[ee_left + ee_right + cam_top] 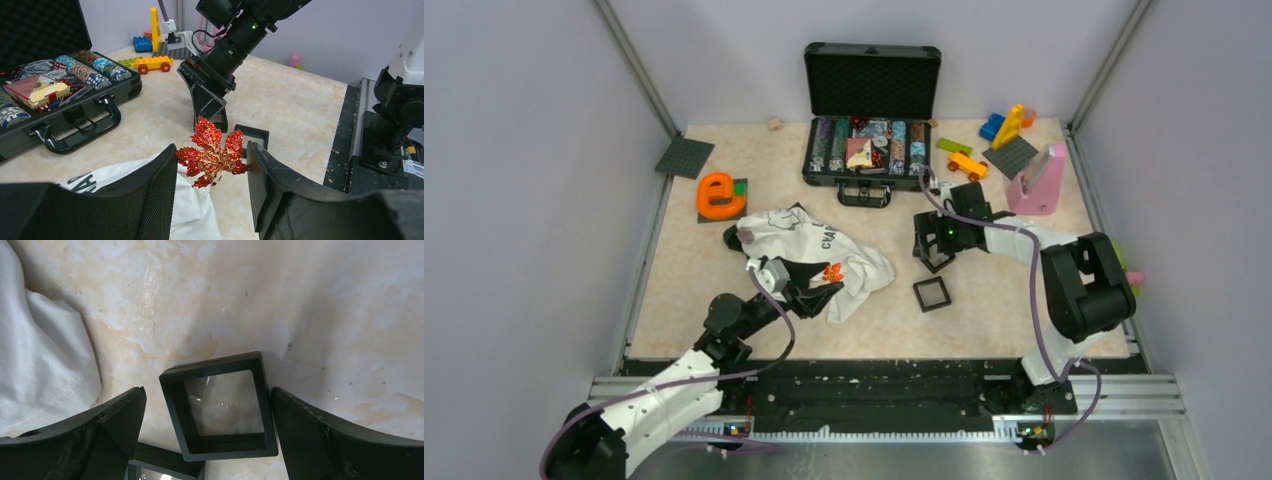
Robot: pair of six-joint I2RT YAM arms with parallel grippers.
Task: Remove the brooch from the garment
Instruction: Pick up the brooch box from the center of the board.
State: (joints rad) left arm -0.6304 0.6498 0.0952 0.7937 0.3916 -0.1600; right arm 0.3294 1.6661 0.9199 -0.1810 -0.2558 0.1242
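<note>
The brooch [214, 154] is a glittering red-orange maple leaf, seen small in the top view [832, 271]. My left gripper [212, 149] is shut on the brooch, whose leaf tips touch both fingers. It is held well above the white garment [190, 210], clear of the cloth. The garment [824, 250] lies crumpled on the table left of centre. My right gripper [207, 392] stands open low over a black square frame case [220, 407] on the table, touching nothing; in the top view it [932, 255] is right of the garment.
An open black case of poker chips [869, 145] stands at the back. An orange letter "e" [718, 195] lies back left. Toy bricks and an orange car [967, 165] sit back right beside a pink holder [1036, 183]. Another black square frame [931, 293] lies near the garment's right edge.
</note>
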